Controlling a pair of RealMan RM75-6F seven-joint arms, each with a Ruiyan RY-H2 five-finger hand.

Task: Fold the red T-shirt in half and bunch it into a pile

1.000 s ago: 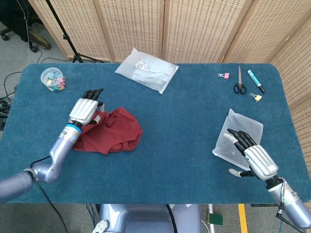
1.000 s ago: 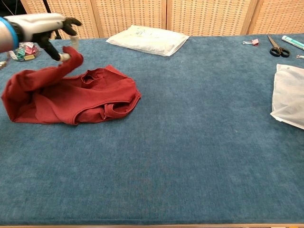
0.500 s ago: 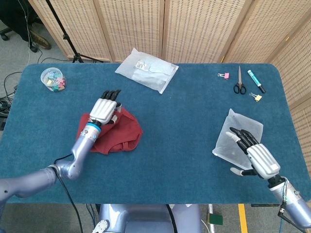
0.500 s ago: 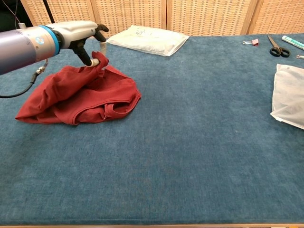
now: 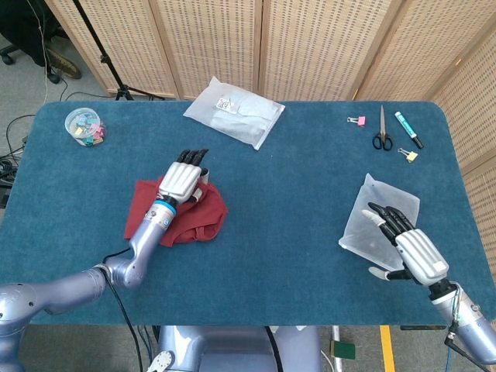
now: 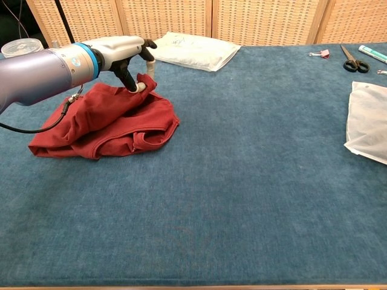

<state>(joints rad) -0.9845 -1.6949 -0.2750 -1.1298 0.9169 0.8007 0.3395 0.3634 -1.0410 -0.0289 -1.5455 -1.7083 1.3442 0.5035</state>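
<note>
Head view: the red T-shirt lies bunched on the blue table, left of centre. The left hand sits over the shirt's 1 o'clock edge, its dark fingers pointing toward 12 o'clock; from above I cannot tell whether it holds cloth. At the table's 4 o'clock the right hand hovers above a clear plastic bag, fingers stretched out and slightly apart, with nothing gripped. At 1 o'clock from the shirt lies a flat packaged parcel with a small printed label, its writing too small to read. Near the far left corner is a clear tub of coloured clips. At the far right sit a pink binder clip, black scissors, a teal marker and a yellow binder clip. Folding screens stand behind the table.

Chest view: the left hand is opening to let go of a raised fold of the T-shirt that rests against a fingertip, the cloth at the pile's 12 o'clock still in a peak while the rest lies crumpled on the table. The parcel is at 1 o'clock from the shirt. The plastic bag shows at the right edge, with the scissors beyond it. The right hand does not appear here.
</note>
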